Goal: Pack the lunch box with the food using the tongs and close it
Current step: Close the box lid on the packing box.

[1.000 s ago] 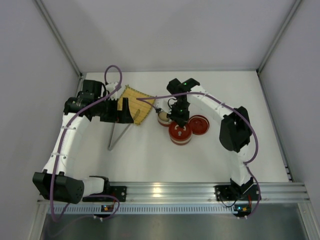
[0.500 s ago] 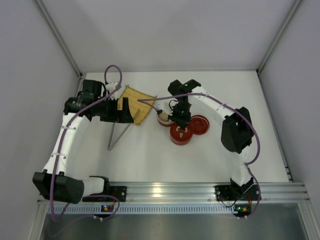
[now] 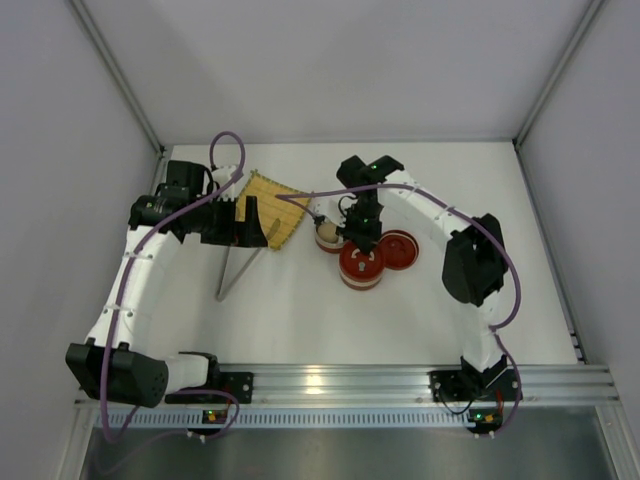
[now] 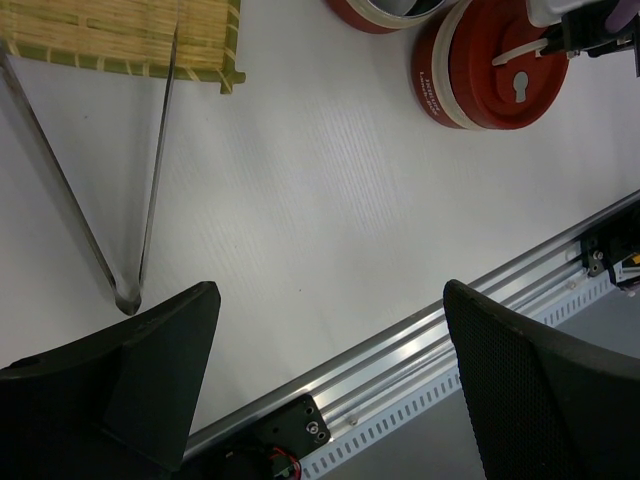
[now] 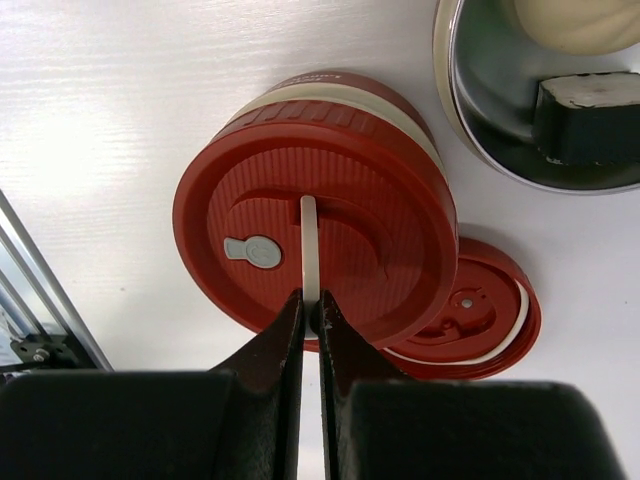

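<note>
Box side: small pale print [image 4: 432,88] is running along the box [image 4: 470,60] wall, too small to read.
Lid top: a grey keyhole-shaped mark [image 5: 252,250] is showing on the red lid [image 5: 350,190].

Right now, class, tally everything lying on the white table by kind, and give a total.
Red round plastic lids: 2
Round lunch containers, one lidded, one open steel: 2
Toy food pieces in view: 2
Long silver metal tongs: 1
Yellow woven mat: 1
Total: 8
</note>
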Controlling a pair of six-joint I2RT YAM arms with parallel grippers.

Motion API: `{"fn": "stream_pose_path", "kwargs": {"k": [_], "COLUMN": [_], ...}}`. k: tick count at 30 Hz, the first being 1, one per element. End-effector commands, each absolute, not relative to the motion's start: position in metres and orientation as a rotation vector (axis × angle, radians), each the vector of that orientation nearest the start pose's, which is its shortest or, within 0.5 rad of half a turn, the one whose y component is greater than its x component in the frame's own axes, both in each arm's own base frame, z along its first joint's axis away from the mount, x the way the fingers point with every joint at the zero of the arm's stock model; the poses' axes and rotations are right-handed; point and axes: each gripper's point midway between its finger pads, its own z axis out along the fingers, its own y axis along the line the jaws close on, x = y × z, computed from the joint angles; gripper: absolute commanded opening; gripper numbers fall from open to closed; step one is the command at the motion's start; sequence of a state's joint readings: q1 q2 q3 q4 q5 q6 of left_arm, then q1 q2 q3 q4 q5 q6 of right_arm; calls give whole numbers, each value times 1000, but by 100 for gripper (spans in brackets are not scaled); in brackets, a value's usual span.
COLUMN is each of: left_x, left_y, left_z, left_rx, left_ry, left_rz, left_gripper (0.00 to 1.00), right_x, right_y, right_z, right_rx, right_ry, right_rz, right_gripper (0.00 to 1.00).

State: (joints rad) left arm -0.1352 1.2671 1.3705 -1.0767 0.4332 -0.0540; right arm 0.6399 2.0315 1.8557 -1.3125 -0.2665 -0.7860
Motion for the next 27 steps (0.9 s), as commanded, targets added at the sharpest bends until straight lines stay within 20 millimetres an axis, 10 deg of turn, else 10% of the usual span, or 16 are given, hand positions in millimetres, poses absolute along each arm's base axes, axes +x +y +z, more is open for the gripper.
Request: {"fn": "stream_pose_path", "kwargs": {"k": [1,27], "left_x": [268,268], "left_y": [-114,-113], "left_z": [241,235], "left_rx": [283,277], "left_ry": [2465,2483], "left_rz": [-634,-628], "left_gripper": [98,98], "right_x": [264,260], "right_y": [222,218], "right_z": [129,107], "right_rx": [-2068,-2099], "right_ry": [2369,2402], "right_rz": [471,535], "right_gripper": [0,0]}}
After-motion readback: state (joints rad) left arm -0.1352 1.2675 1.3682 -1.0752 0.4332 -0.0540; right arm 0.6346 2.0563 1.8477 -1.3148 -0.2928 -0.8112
